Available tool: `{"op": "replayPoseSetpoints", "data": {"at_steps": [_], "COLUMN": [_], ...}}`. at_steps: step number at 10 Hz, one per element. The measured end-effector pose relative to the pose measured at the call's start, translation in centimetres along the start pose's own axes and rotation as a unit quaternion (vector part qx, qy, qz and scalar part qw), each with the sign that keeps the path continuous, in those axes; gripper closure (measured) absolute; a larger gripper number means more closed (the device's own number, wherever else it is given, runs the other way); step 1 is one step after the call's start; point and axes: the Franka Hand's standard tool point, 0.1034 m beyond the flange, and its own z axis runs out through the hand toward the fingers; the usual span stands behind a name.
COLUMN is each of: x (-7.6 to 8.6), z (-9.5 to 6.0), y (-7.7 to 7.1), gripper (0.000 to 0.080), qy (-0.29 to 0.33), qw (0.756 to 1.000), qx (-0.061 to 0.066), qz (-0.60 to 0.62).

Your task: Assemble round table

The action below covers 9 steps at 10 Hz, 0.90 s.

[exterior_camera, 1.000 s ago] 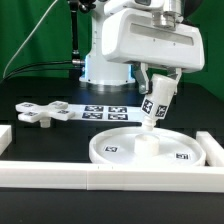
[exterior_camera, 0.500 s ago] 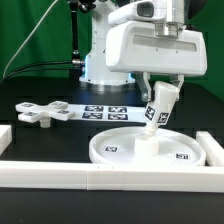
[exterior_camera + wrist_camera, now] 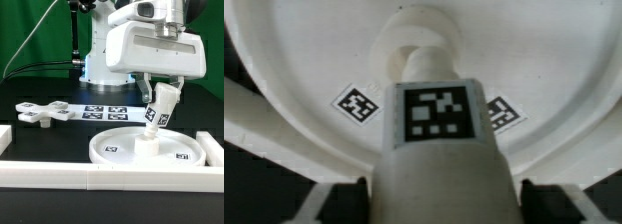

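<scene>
A black table (image 3: 40, 140) lies under a green backdrop (image 3: 30, 30); white border rails (image 3: 100, 176) edge its near side; the marker board (image 3: 105, 112) lies flat further back; the cross-shaped piece (image 3: 40, 113) rests at the exterior view's left, well apart from the round disc (image 3: 182, 152); the gripper (image 3: 160, 100) is clamped around the cylinder leg (image 3: 157, 110), held tilted, its lower end at the disc's raised middle; whether it is seated cannot be told.
</scene>
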Motion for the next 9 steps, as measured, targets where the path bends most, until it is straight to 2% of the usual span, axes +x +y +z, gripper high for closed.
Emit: {"op": "replayPoseSetpoints", "data": {"at_steps": [1,3,4,5,7,8,9], "x": [-0.1,-0.4,-0.9,-1.1,-1.2,-1.3,-0.6], "z": [-0.1,-1.1,-0.7,-0.3,-0.4,-0.9,-1.7], "y": [0.4,4.0,4.1,3.5,3.6,4.2,5.1], "gripper": [0.0390,0.0390,0.0390,0.0390,0.0390,0.0390,0.0390], "qy": [0.001,0.033,0.060,0.048,0.043,0.012,0.011], "qw": [1.000,0.999,0.998,0.999,0.999,1.000,1.000], "qx": [-0.002,-0.021,-0.030,-0.018,-0.015,0.003,0.009], "qz": [-0.006,-0.006,-0.004,-0.004,0.001,0.022,0.028]}}
